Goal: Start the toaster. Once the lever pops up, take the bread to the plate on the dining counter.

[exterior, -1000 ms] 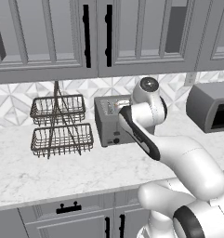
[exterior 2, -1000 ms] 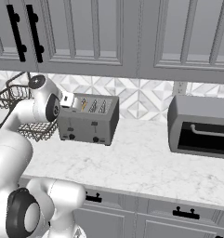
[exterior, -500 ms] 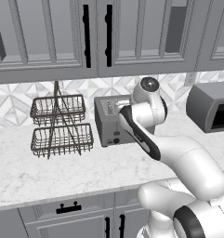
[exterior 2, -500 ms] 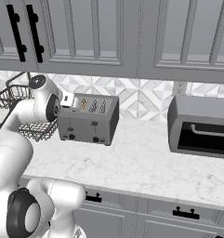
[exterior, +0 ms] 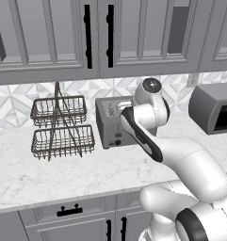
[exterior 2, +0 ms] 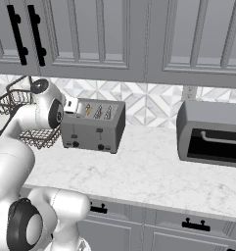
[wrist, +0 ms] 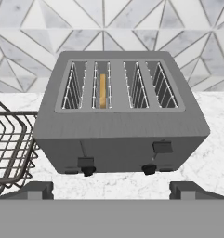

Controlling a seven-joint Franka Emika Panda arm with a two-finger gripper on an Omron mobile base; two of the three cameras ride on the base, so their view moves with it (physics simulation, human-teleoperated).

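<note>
The boxy grey toaster (wrist: 120,135) stands on the marble counter against the tiled wall, also seen from the base (exterior: 110,129) (exterior 2: 92,130). The bread (wrist: 102,90) sits deep in the second slot from the left, only its tan top edge showing (exterior 2: 88,111). On the front, the left lever (wrist: 85,161) is low and the right lever (wrist: 162,147) is higher. My gripper (wrist: 112,190) hovers just in front of and above the toaster, open, its fingertips (wrist: 39,189) wide apart with nothing between them. The hand (exterior: 120,110) (exterior 2: 70,104) is at the toaster's top front edge. The plate and the dining counter are out of view.
A two-tier wire basket (exterior: 62,127) (exterior 2: 11,103) (wrist: 6,148) stands close to the toaster's left side. A larger grey dark-windowed appliance (exterior: 211,108) (exterior 2: 212,132) sits further right on the counter. Grey wall cabinets (exterior: 91,37) hang overhead.
</note>
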